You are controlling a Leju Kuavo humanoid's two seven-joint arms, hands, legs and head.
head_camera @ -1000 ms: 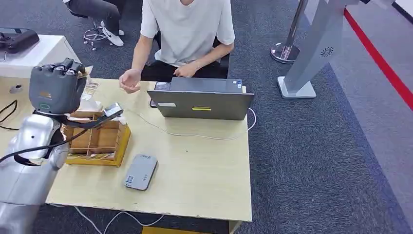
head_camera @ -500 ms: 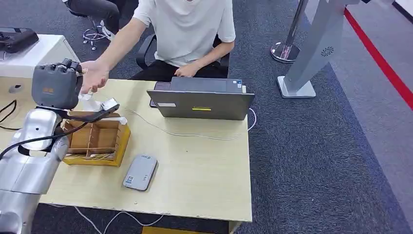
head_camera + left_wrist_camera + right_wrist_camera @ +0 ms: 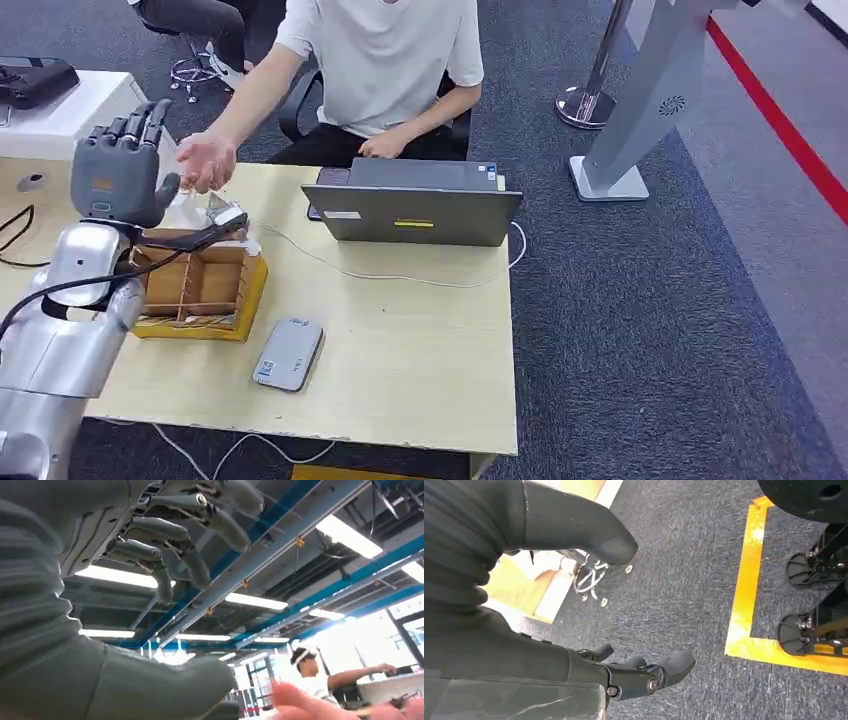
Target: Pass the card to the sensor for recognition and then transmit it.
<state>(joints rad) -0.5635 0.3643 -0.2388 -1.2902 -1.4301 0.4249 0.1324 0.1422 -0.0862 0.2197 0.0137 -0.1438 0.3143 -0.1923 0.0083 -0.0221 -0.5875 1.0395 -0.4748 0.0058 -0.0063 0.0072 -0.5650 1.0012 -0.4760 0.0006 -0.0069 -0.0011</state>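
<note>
Card handoff is looking done: half a second ago the left hand (image 3: 118, 170) was bunched up above the wooden tray (image 3: 200, 285), and now it's spreading its fingers (image 3: 165, 555) wide, holding nothing. The person's hand (image 3: 205, 162), which was reaching in right against it, is now pulling back a bit, palm up, just beyond the tray's far edge. I'm guessing the card is sitting in that palm, but I can't actually make it out, so don't quote me. If that's right, the transmit step is wrapping up.

Counting what's around: one grey sensor (image 3: 288, 352) lying on the table (image 3: 420, 340) just past the tray's near corner, one laptop (image 3: 412, 205) off to the tray's far right, one tray, one person's hand reaching. The right hand (image 3: 644, 672) is hanging over the carpet, loose and gripping nothing
</note>
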